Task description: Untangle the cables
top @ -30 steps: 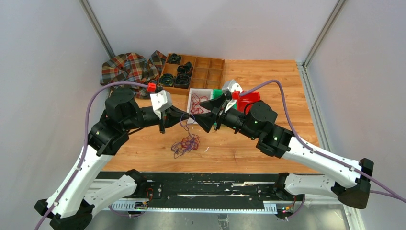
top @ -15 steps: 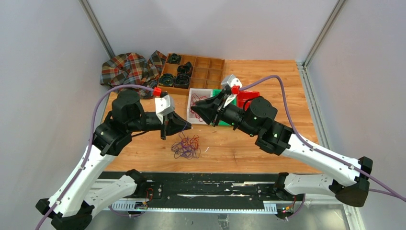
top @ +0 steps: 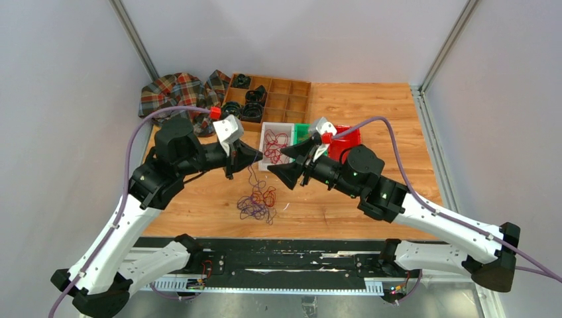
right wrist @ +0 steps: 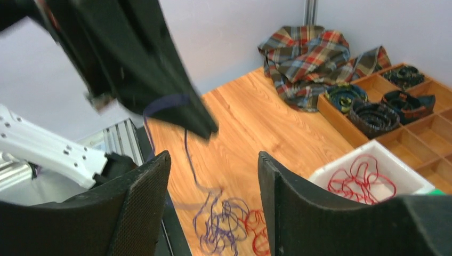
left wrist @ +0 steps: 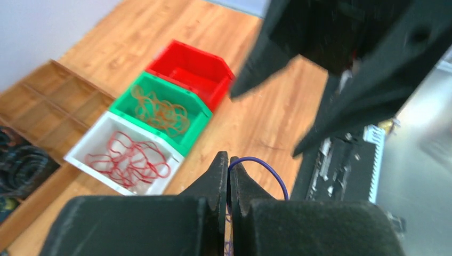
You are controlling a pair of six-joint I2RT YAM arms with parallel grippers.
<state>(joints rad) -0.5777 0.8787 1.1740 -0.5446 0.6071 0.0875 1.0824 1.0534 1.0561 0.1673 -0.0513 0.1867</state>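
A tangle of purple-blue and red cables (top: 257, 202) lies on the wooden table, also in the right wrist view (right wrist: 234, 226). My left gripper (top: 258, 158) is shut on a purple-blue cable (left wrist: 261, 166) and holds it up; the strand (top: 251, 177) hangs down to the tangle. My right gripper (top: 286, 163) is open and empty, just right of the left one and above the tangle. Red cables (top: 274, 144) lie in a white bin (top: 264, 128), orange-tan cables (left wrist: 160, 111) in a green bin (left wrist: 198, 120).
A red bin (top: 345, 140) stands right of the green one. A wooden compartment tray (top: 281, 96) with black coiled rings (top: 242, 109) is at the back. A plaid cloth (top: 173, 93) lies at the back left. The black front rail (top: 291, 262) runs along the table's near edge.
My left gripper has hardly moved and still holds the purple-blue cable. My right gripper has swung forward and down, closer to the tangle.
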